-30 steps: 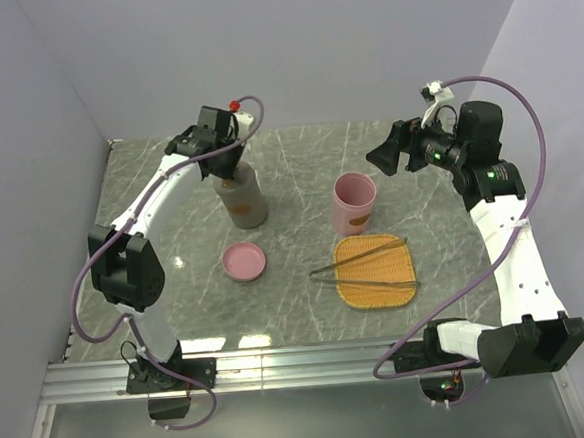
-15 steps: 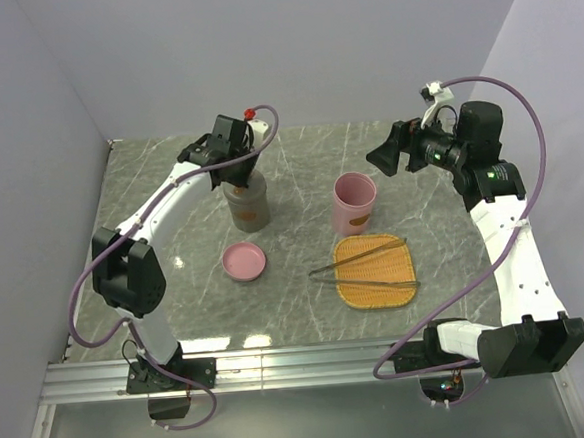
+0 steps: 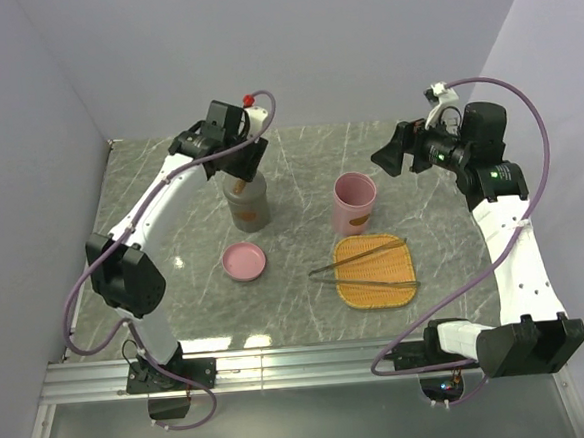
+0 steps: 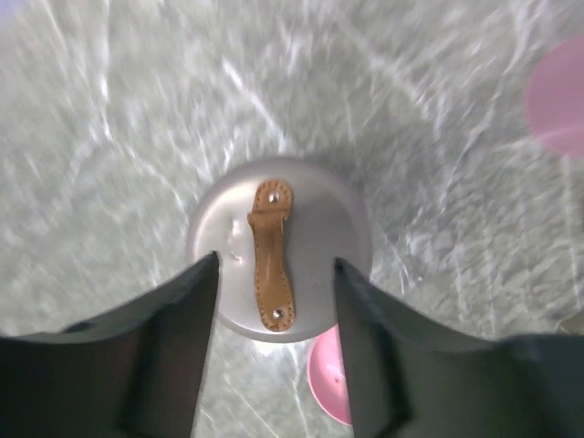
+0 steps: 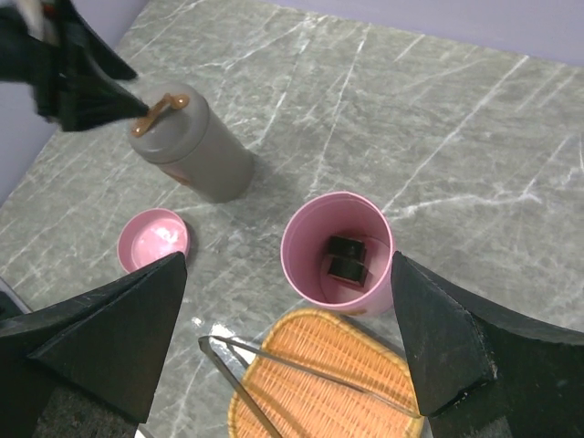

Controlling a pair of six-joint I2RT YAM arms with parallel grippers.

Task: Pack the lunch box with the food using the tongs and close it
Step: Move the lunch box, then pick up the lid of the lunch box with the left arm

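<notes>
The lunch box shows as a grey canister with a brown strap on its lid, standing upright at the back left. My left gripper hovers just over it, open, its fingers either side of the strap and clear of it; from above, this left gripper covers the canister's top. A pink cup holds two dark-wrapped pieces of food. The silver tongs lie across the orange woven tray. High above the cup, my right gripper stands wide open and holds nothing.
A round pink lid lies flat on the marble table in front of the canister. The tongs' joined end sticks out past the tray's left edge. Lilac walls close in the table at the left, back and right.
The canister was tilted under my shut left gripper; it now stands upright and the left jaws have opened off its strap. The right arm has barely moved.
</notes>
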